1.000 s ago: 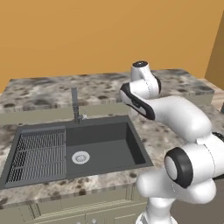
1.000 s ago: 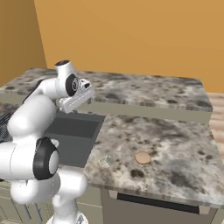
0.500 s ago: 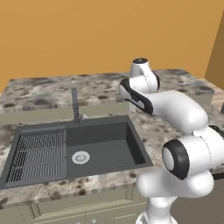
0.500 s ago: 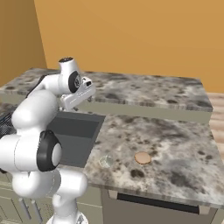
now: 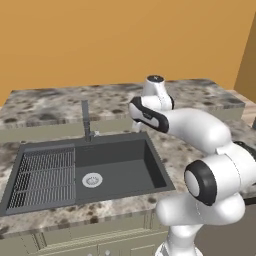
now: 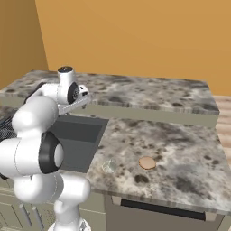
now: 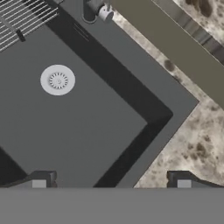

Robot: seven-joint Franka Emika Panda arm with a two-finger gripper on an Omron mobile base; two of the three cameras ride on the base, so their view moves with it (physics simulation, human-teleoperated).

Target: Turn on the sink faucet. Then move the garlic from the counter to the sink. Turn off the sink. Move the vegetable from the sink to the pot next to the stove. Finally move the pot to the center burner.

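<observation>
The gripper (image 7: 109,179) hangs spread wide and empty above the sink's (image 7: 131,144) right rim, one fingertip over the basin, the other over the counter (image 7: 192,148). The drain (image 7: 57,80) sits mid-basin, the wire rack (image 5: 44,177) fills the left side, and the sink faucet (image 5: 86,120) stands at the back rim. A tiny pale lump, perhaps the garlic (image 6: 108,165), lies near the counter's front edge beside a tan disc (image 6: 147,163).

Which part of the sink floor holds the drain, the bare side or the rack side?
The bare side: the drain sits beside the rack, not under it.
</observation>
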